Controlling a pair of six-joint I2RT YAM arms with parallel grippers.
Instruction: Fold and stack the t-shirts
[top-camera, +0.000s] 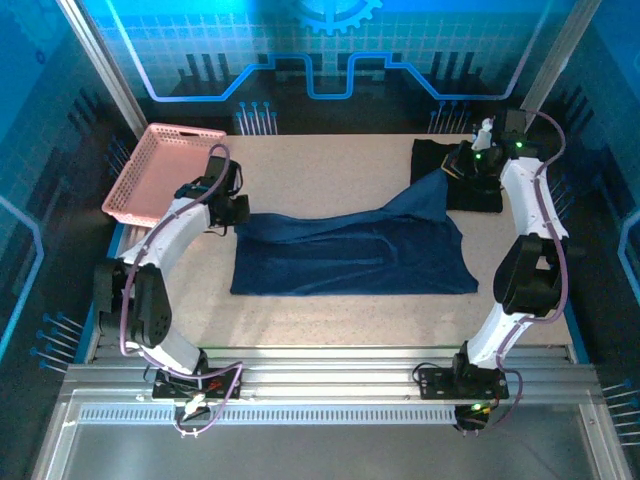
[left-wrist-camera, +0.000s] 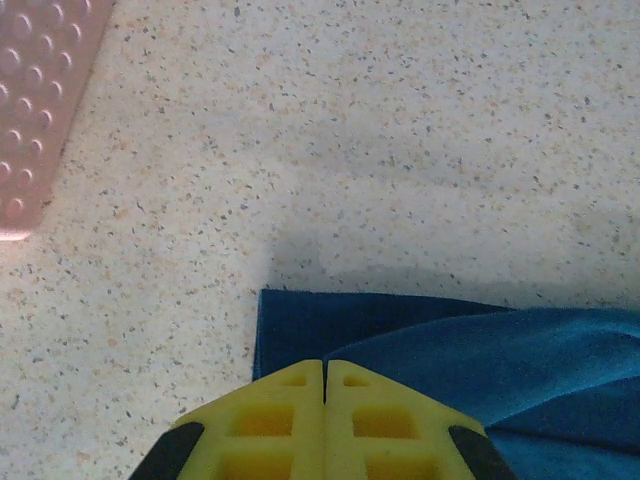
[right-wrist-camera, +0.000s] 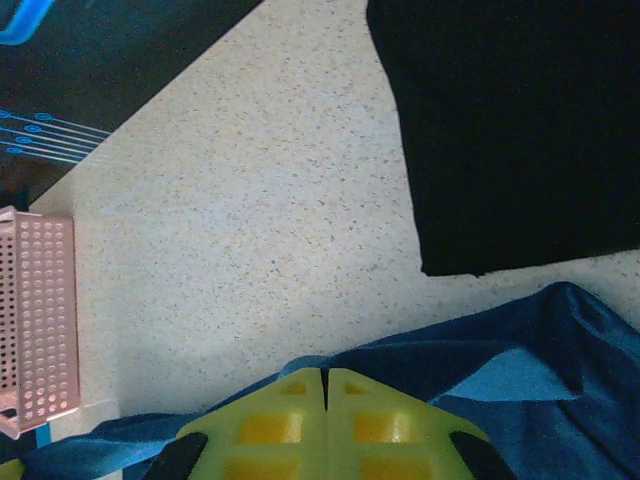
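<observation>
Speckled tabletop (top-camera: 330, 310) carries the navy t-shirt (top-camera: 350, 255) spread mid-surface, near the folded black t-shirt (top-camera: 430, 165) at the far right; I judge it soft, light, limp cloth, best pinched at its far corners, where my left fingers (left-wrist-camera: 270, 420) and right fingers (right-wrist-camera: 380, 420) are closed on it; no writing legible.

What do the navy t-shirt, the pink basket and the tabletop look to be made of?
Navy t-shirt: soft matte cloth; it drapes and creases. Pink basket: probably rigid plastic, smooth, with moulded rows of holes. Tabletop: hard, pale, speckled; stone-like composite or laminate, cannot tell which.
</observation>
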